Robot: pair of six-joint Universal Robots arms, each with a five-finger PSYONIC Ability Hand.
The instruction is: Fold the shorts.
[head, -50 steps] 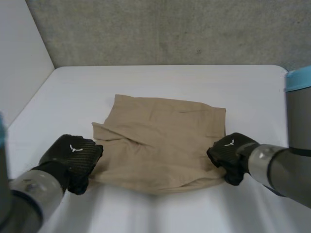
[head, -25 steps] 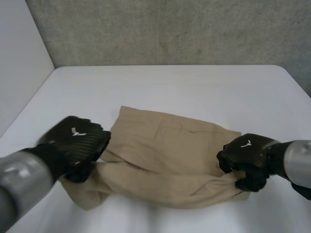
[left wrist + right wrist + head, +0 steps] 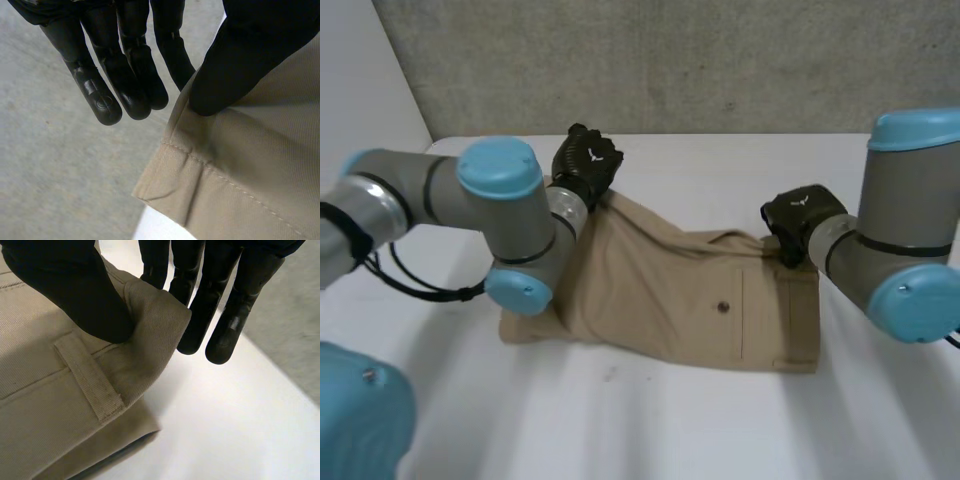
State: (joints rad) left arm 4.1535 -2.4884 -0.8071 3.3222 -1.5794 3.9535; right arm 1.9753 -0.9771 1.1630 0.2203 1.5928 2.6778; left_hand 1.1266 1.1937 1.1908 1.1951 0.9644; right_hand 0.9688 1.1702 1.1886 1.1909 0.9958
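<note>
Head view: the shorts point(image 3: 670, 290) lay doubled across the middle of the tabletop point(image 3: 720, 430). My left robot hand point(image 3: 585, 165) was at their far leg corner and my right robot hand point(image 3: 798, 222) at the far waist corner.

Left wrist view: my thumb pinched the cloth just above the stitched hem point(image 3: 215, 175) against a straight finger.

Right wrist view: thumb and straight fingers pinched the waistband point(image 3: 150, 325) beside a belt loop point(image 3: 90, 377).

I judged the cloth light and limp, with the thick seamed edges giving the surest hold.
</note>
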